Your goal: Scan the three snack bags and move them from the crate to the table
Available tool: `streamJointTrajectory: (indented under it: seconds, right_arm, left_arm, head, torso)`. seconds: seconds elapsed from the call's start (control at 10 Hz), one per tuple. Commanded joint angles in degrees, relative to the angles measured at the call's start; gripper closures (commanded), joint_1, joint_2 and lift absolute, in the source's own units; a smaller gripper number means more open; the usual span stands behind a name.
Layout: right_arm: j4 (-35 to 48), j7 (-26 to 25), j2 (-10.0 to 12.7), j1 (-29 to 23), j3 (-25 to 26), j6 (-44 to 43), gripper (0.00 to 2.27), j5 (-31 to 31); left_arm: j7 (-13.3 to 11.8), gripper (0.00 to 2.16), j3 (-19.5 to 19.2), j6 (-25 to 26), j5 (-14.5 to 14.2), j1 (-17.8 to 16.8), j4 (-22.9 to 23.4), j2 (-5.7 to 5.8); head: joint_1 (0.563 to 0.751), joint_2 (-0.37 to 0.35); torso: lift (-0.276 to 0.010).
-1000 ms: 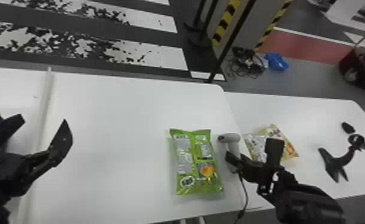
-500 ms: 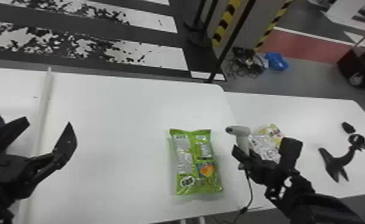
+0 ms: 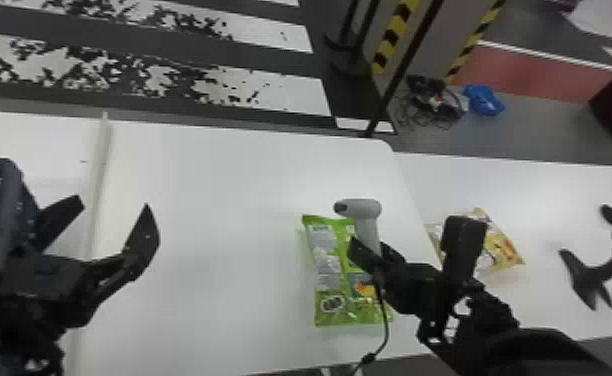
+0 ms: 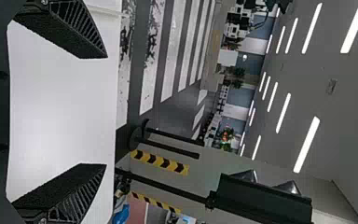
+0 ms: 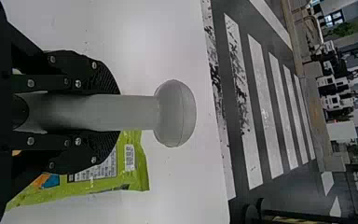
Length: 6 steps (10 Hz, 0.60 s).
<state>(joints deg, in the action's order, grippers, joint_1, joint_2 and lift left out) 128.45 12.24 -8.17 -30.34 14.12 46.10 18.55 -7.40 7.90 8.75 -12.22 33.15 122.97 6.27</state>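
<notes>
The scanner [image 3: 367, 210] is clasped by the right gripper [image 3: 377, 251] above the green bag [image 3: 326, 257]. The left gripper [image 3: 114, 204] is spread near the crate [image 3: 14, 192].

The scanner [image 5: 176, 113] looks like smooth matt plastic, the green snack bag [image 3: 326, 260] like glossy, crinkled film

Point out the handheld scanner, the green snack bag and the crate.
Handheld scanner [image 5: 173, 113]: right wrist view, rounded head.
Green snack bag [image 3: 326, 260]: head view, printed face.
Crate [image 3: 16, 197]: head view, side wall.
</notes>
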Motion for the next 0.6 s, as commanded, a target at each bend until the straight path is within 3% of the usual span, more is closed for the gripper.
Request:
streamJointTrajectory:
  seconds: [0.0, 0.2, 0.5]
  right_arm:
    - [-0.3, -1.34, 0.26, 1.16, -5.68, -0.09, 2.24, -4.93]
    - [-4.96, -1.6, 0.26, 4.41, -7.26, 0.26, 2.24, -8.09]
    - [-10.41, -1.95, 0.18, 7.4, -8.93, 0.26, 2.24, -11.52]
  left_arm:
    - [-0.08, 0.03, -0.51, -0.17, 0.0, 0.34, 0.07, 0.14]
    - [-0.34, 0.03, -1.13, -0.53, 0.0, 0.52, 0.07, 0.32]
    - [-0.87, 0.03, -1.13, -1.4, 0.0, -0.36, -1.51, 0.23]
  head:
    - [0.695, -0.225]
    - [0.695, -0.174]
    - [0.695, -0.168]
  torso:
    - [-0.062]
    - [-0.062]
    - [-0.062]
